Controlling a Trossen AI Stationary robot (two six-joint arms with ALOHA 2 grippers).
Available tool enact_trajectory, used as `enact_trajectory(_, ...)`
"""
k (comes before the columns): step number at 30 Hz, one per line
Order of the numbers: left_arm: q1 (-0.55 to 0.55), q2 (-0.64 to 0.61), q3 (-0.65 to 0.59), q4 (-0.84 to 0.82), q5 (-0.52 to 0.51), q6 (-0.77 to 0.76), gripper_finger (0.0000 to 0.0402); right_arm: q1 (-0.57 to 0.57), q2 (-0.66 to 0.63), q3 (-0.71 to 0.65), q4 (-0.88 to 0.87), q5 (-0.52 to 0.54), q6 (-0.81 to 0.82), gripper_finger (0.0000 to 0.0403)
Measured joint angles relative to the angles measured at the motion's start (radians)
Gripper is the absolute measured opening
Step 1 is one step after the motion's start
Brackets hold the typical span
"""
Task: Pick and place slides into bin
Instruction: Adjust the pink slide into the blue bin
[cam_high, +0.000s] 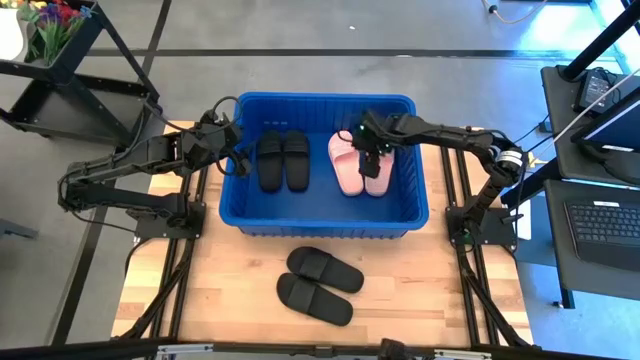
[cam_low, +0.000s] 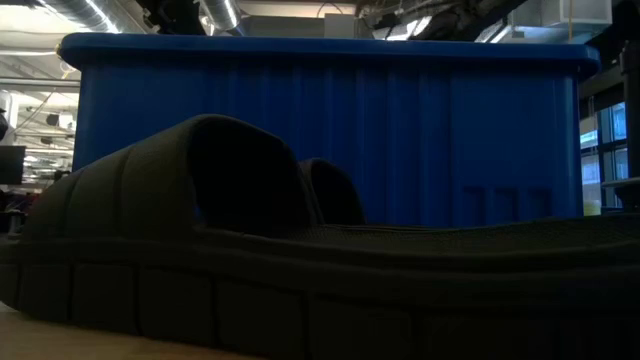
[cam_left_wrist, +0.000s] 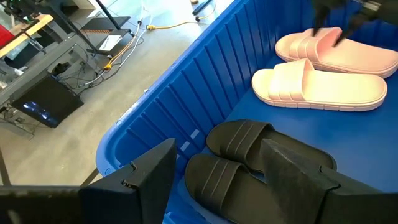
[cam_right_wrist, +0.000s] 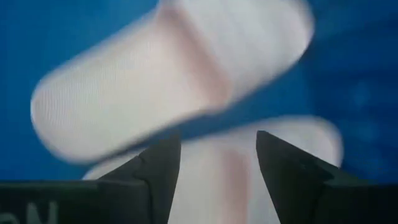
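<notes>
The blue bin (cam_high: 322, 222) stands mid-table. Inside it a black pair of slides (cam_high: 283, 160) lies at the left and a pale pink pair (cam_high: 350, 165) at the right, all on their soles. A second black pair (cam_high: 318, 285) lies on the table in front of the bin and fills the low view (cam_low: 250, 250). My right gripper (cam_high: 372, 158) hovers open over the pink slides (cam_right_wrist: 174, 68), fingers pointing down, holding nothing. My left gripper (cam_high: 238, 158) is open and empty at the bin's left wall (cam_left_wrist: 180, 106), above the black pair (cam_left_wrist: 242, 143).
The bin's rim and ribbed walls (cam_low: 330, 130) rise high above the table. Bare wood (cam_high: 430, 290) lies left and right of the loose black pair. Arm bases stand at both sides of the bin. Desks with laptops stand off the table's right.
</notes>
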Motion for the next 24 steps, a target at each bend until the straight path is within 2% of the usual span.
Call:
enact_trajectory(9,0.000,0.000,0.000,-0.007,0.000,0.000,0.0228,0.005,-0.001,0.029,0.229,0.000,-0.131,0.0210)
enact_trajectory(13,0.000,0.000,0.000,-0.017,0.000,-0.001,0.0228,0.020,0.018,0.006,0.290,0.049,-0.158,0.0210)
enact_trajectory(18,0.000,0.000,0.000,-0.022,0.000,-0.005,0.0228,0.046,0.056,0.003,0.293,0.048,-0.141,0.0210)
enact_trajectory(24,0.000,0.000,0.000,-0.022,0.000,-0.005,0.0228,0.059,0.116,0.003,0.290,0.046,-0.199,0.0210)
